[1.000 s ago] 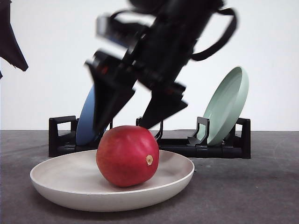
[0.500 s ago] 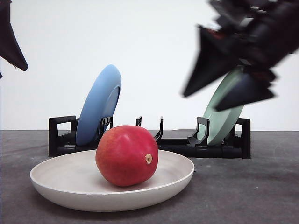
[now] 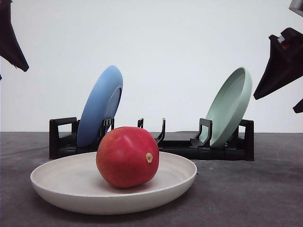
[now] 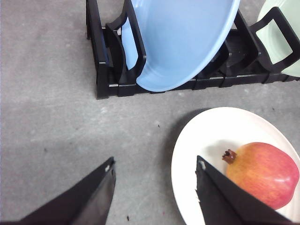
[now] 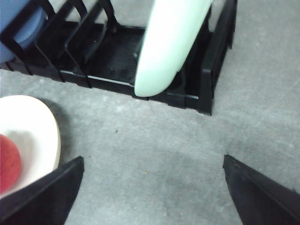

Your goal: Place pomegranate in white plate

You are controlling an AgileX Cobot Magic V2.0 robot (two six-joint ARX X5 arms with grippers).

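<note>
The red pomegranate (image 3: pixel 127 157) lies on its side in the white plate (image 3: pixel 57 188) at the table's front, with nothing touching it. My right gripper (image 3: pixel 275 104) hangs open, high at the far right, well clear of the fruit. At the top left my left gripper (image 3: pixel 13 73) also hangs high. In the left wrist view the left gripper (image 4: pixel 154 187) is open over bare table beside the white plate (image 4: pixel 206 136) and pomegranate (image 4: pixel 265 173). The right wrist view has the right gripper (image 5: pixel 152 183) open above the table, with the white plate (image 5: pixel 40 129) and pomegranate (image 5: pixel 8 161) at its edge.
A black dish rack (image 3: pixel 64 137) stands behind the white plate. It holds a blue plate (image 3: pixel 100 106) on its left end and a pale green plate (image 3: pixel 231 106) on its right end. Grey tabletop (image 3: pixel 246 189) lies to the right of the white plate.
My right gripper has lifted from just above the pomegranate and swung up and far right. The pomegranate has rolled slightly left in the plate. The left gripper has not moved.
</note>
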